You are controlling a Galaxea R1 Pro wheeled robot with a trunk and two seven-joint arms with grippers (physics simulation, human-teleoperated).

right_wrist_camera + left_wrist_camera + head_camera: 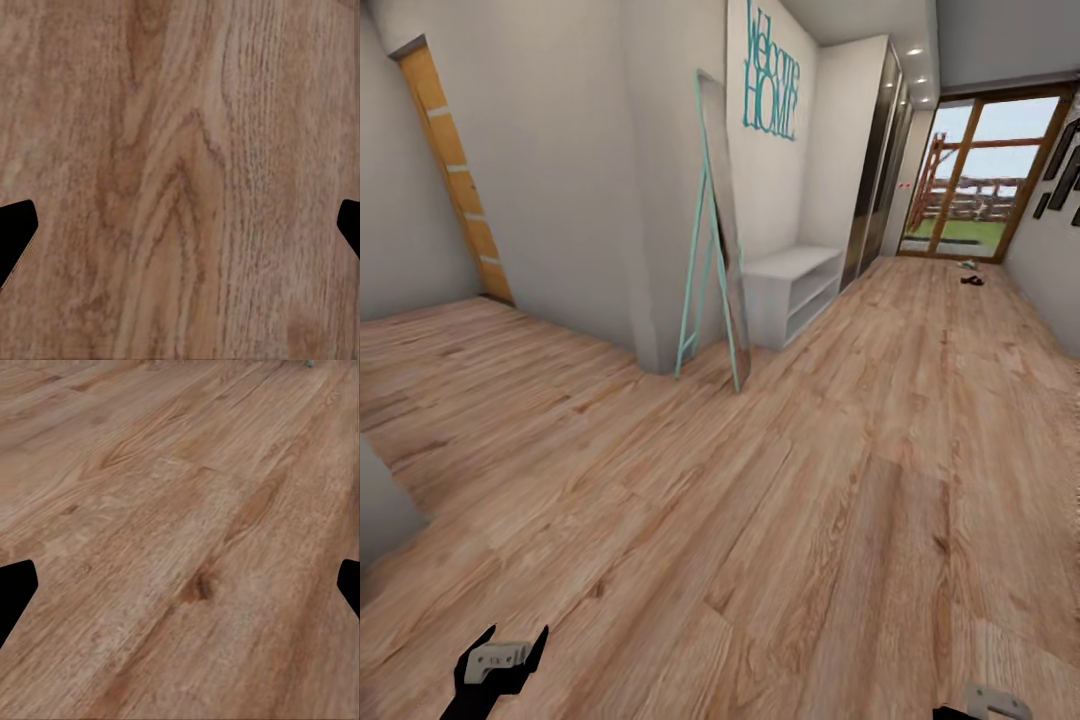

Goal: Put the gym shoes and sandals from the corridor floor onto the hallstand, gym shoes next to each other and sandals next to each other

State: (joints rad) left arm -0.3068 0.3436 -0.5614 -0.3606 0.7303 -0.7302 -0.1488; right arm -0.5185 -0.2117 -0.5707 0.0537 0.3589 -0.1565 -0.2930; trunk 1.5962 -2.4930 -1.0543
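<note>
We see both sets of jaws spread wide and empty over the corridor floor (780, 520). The shoes (970, 273) lie far off by the glass door (972, 175), the hallstand (792, 285) nearer. Driving forward, we risk clipping the leaning mirror (718, 230).

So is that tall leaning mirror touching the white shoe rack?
Hard to tell. In the head view, no strip of bare floor or wall shows between the mirror and the shoe rack.
</note>
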